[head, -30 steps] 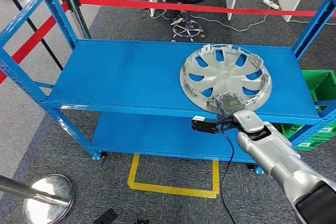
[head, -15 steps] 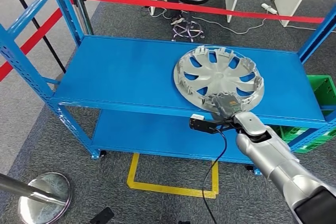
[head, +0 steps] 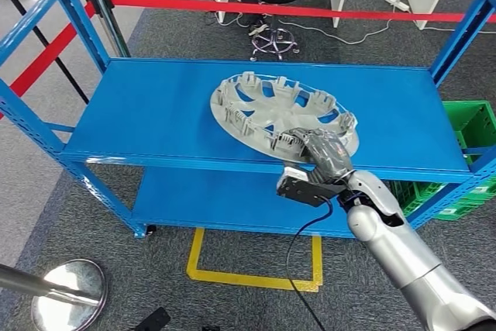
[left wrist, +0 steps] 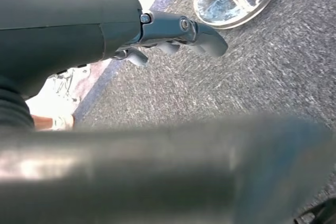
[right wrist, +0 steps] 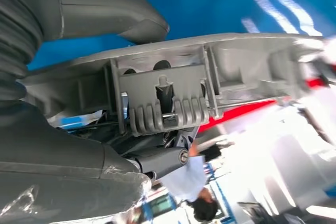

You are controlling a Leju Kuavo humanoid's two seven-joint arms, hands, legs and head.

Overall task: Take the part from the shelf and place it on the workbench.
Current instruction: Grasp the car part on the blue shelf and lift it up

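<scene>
Right hand (head: pixel 325 154) clamped on hubcap's (head: pixel 275 106) near rim, tilted above the shelf's (head: pixel 146 106) front edge.

Silver wheel cover (head: pixel 275 110) tilted on blue shelf (head: pixel 158 114) — near rim in R hand (head: pixel 323 154) grip

Even bright overhead light; glare streaks on blue shelf (head: pixel 175 106) deck. Left wrist view: blurred bar up close. Right wrist view: background beyond shelf overexposed, smeared.

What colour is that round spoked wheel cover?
Silver-grey wheel cover, clearest in the head view.
</scene>
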